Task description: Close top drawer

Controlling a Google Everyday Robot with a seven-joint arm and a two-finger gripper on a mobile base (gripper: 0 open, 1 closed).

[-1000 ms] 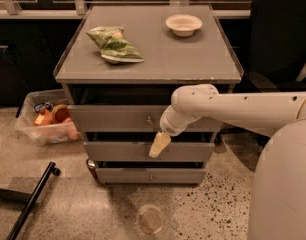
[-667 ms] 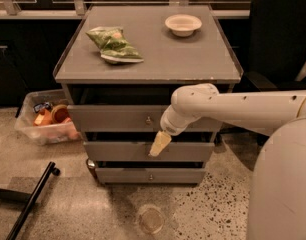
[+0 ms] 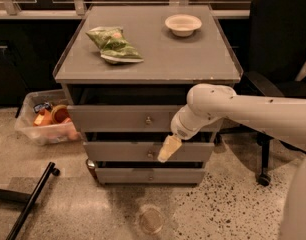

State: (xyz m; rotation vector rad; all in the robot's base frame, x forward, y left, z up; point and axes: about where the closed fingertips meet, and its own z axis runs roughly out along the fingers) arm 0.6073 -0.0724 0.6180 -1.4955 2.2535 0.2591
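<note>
The top drawer (image 3: 118,119) is a wide grey front with a small round metal knob (image 3: 148,120). It stands pulled out from the grey cabinet, with a dark gap above it. Two shorter grey drawer fronts (image 3: 128,151) sit below it. My gripper (image 3: 168,149) hangs from the white arm that comes in from the right. Its cream-coloured tip points down and left in front of the middle drawer, just below and right of the top drawer's knob. It holds nothing that I can see.
On the cabinet top (image 3: 193,59) lie a green snack bag (image 3: 113,45) and a white bowl (image 3: 183,24). A clear bin (image 3: 45,124) with items stands on the floor at the left. A black office chair (image 3: 278,59) stands at the right. A flat round patch is set in the floor in front.
</note>
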